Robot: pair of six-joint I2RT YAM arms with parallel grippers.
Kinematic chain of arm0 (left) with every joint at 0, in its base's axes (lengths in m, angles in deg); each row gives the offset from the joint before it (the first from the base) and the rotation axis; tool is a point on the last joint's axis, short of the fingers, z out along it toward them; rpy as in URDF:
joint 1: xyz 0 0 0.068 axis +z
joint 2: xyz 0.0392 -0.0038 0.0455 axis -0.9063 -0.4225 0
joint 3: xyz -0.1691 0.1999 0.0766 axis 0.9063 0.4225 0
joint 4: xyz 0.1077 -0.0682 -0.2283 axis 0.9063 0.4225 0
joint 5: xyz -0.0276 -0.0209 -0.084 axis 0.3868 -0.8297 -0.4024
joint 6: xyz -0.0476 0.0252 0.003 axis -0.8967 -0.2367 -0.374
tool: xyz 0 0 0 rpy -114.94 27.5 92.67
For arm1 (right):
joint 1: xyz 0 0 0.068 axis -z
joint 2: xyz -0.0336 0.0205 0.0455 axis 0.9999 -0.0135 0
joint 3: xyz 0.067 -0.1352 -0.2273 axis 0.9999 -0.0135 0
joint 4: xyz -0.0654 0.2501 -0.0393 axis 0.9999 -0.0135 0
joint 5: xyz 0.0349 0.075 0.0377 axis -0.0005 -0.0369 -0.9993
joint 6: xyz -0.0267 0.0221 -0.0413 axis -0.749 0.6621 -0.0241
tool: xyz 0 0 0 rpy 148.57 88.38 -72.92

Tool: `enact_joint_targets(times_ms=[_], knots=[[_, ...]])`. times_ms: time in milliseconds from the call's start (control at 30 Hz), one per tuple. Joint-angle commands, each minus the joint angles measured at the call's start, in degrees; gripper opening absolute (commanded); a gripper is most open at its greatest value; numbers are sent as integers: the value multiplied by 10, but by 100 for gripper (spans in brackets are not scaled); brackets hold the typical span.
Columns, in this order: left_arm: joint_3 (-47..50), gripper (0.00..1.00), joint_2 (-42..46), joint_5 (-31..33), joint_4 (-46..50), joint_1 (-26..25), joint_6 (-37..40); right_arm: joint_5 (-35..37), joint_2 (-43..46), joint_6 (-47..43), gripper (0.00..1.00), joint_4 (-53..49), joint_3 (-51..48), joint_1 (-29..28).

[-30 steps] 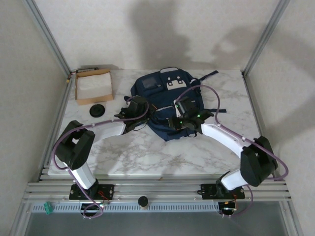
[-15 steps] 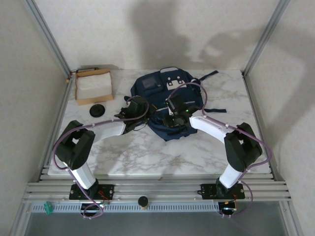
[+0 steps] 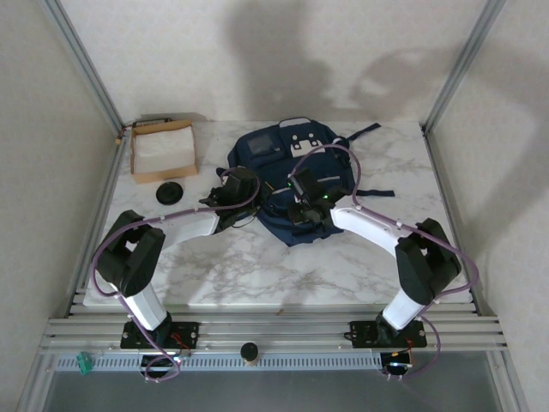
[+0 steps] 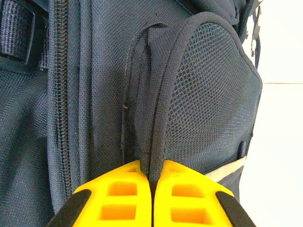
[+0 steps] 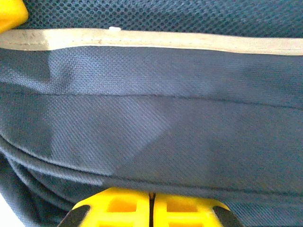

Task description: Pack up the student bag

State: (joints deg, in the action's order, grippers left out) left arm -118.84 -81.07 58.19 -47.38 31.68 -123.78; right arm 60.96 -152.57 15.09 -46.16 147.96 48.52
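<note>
Two grippers are engaged on the large navy blue fabric student bag (image 3: 283, 163), which lies flat at the middle rear of the white marbled table (image 3: 257, 266).

1. Left gripper (image 4: 152, 172): closed, with its yellow pads pinching the bound edge of the bag's navy mesh side pocket (image 4: 208, 85).
2. Right gripper (image 5: 150, 196): closed, pads together against the bag's lower front panel, below the pale fabric stripe (image 5: 165, 41). Whether a fold of fabric is caught between the pads cannot be confirmed from the wrist view.

Task status: early. The dark zip (image 4: 60, 71) beside the mesh pocket appears fully closed, and the bag's compartments look shut from above. A shallow brown cardboard box (image 3: 135, 156) with a white filling and a small black round disc (image 3: 170, 192) sit apart from the bag at the rear left of the table. These are probably items awaiting packing. Outstanding, by this reading: open a compartment, load the items, close it.
</note>
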Motion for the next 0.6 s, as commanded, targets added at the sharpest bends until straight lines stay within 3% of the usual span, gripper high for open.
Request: enact_joint_targets(times_ms=[0, 267, 367, 467, 533, 567], knots=[[-8, 0, 40, 51, 51, 11, 30, 53, 43, 11, 3, -36, -21, 31], [-5, 0, 79, 31, 114, 74, 122, 56, 104, 22, 0, -53, -64, 116], [-12, 0, 78, -13, 119, 119, 159, 30, 101, 11, 0, -52, -58, 93], [-34, 0, 66, -63, 122, 141, 185, -13, 94, 34, 0, -28, -41, 27], [-37, 30, 72, -96, 112, 137, 181, -39, 78, 64, 0, -20, -17, 12], [-26, 40, 84, -112, 99, 133, 170, -43, 70, 75, 0, -18, -7, 12]])
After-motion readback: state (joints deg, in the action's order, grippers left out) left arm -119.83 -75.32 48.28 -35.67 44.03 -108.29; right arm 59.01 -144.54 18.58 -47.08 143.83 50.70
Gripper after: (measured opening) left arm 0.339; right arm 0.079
